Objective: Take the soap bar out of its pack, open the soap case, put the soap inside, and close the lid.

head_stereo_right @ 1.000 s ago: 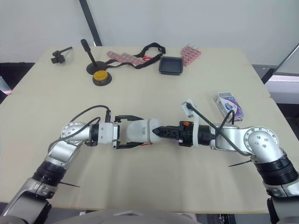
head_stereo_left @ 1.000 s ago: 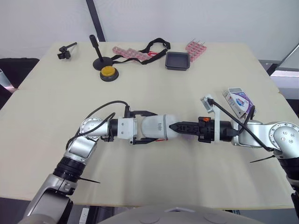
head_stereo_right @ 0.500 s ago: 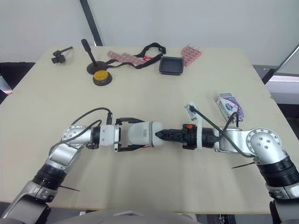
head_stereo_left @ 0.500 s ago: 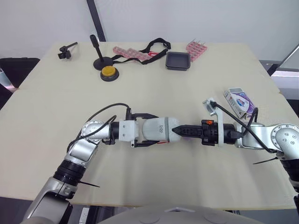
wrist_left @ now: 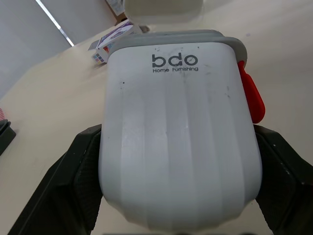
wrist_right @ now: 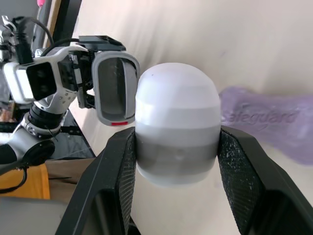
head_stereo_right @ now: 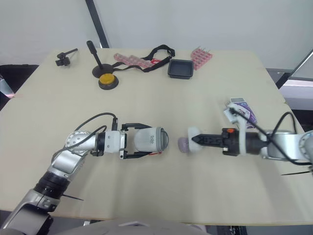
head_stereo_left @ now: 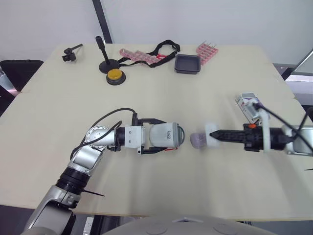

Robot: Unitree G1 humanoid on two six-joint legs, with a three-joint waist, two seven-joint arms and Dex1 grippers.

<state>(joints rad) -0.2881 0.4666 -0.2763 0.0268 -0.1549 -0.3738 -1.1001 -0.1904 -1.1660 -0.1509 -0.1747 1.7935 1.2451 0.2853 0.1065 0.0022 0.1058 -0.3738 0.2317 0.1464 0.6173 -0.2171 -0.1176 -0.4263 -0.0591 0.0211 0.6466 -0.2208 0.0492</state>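
My left gripper is shut on the white soap case, which lies on its side with its grey-rimmed open mouth and red latch facing right. My right gripper is shut on the case's white lid, holding it a short way right of the case. A purple soap bar marked Safeguard lies on the table between case and lid. The soap pack rests at the right edge, partly behind my right wrist.
Along the far edge of the table stand a black tray, a pink rack, pink strips with a black strap, a yellow button, a black stand and a small clamp.
My right gripper has drawn back to the right, pulling the white lid off the case. A gap has opened between them, and the purple soap shows in it. The left arm has stayed put.
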